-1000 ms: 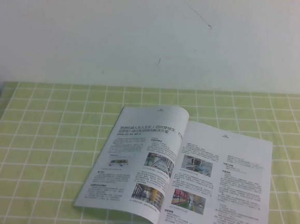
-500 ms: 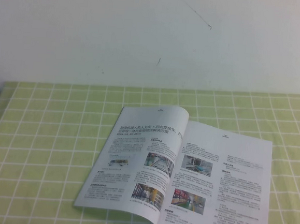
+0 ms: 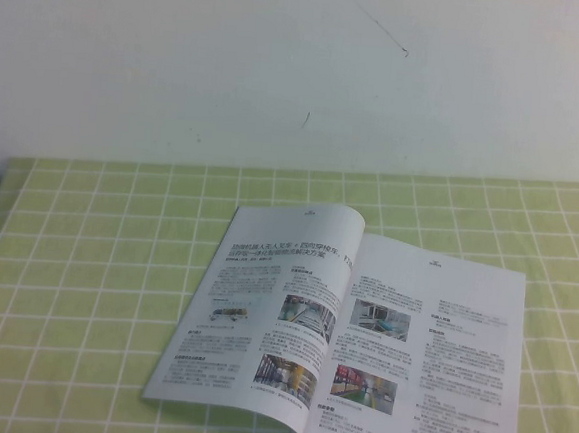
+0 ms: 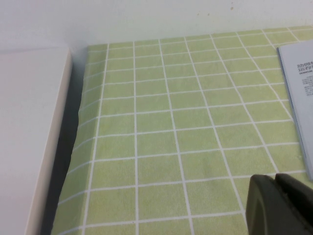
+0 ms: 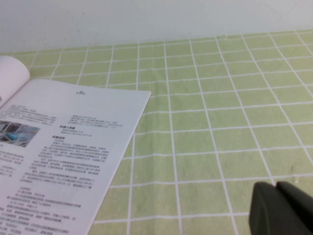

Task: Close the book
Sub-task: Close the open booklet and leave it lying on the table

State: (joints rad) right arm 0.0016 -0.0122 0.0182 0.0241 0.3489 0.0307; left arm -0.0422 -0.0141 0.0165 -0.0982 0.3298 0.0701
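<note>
An open book [image 3: 346, 331] lies flat on the green checked cloth, its left page curling up near the spine, printed text and small photos on both pages. Neither arm shows in the high view. My left gripper [image 4: 276, 180] hangs shut over bare cloth, with the book's left page corner [image 4: 298, 68] a little way off. My right gripper [image 5: 275, 187] is shut too, above the cloth to the side of the book's right page [image 5: 63, 156]. Neither touches the book.
The green checked cloth [image 3: 85, 261] covers the table up to a white wall [image 3: 281, 65]. A white board-like object [image 4: 24, 137] lies along the table's left edge, beyond the cloth's hem.
</note>
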